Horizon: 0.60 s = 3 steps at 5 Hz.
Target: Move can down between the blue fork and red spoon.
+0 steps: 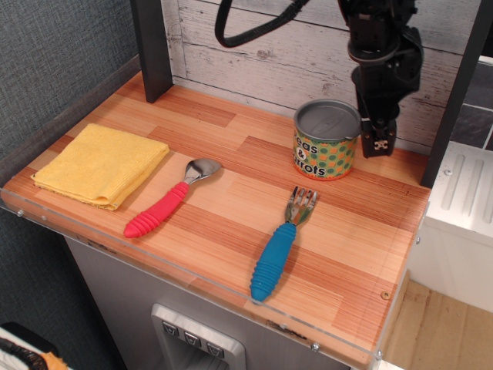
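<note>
The can (326,140), a short tin with a grey lid and an orange label with green dots, stands upright at the back right of the wooden shelf. My black gripper (378,143) hangs down against the can's right side, with its fingers together as one narrow tip and nothing between them. The red spoon (171,199) lies left of centre, bowl pointing toward the back. The blue fork (280,247) lies to its right, tines pointing toward the can. There is a bare gap of wood between the spoon and the fork.
A folded yellow cloth (102,163) lies at the left end of the shelf. A dark post (152,48) stands at the back left. A white plank wall (262,54) runs behind. The shelf's front edge (192,285) has a clear lip.
</note>
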{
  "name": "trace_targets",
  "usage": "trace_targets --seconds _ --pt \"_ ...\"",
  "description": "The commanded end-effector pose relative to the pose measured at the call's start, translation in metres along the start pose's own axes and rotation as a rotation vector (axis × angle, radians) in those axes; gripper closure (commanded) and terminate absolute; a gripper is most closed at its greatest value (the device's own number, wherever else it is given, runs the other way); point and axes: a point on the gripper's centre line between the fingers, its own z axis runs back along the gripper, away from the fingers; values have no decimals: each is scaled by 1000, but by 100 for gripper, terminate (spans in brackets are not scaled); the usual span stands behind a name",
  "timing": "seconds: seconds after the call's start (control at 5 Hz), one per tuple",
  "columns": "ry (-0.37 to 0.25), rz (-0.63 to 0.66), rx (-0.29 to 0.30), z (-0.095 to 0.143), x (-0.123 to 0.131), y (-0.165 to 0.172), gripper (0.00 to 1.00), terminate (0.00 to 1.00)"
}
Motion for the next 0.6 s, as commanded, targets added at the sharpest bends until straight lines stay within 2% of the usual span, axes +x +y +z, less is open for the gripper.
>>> trace_targets --seconds 0.0,0.4 --pt "19 200 30 16 -9 4 0 0" --pt "75 179 36 22 -25 8 0 0"
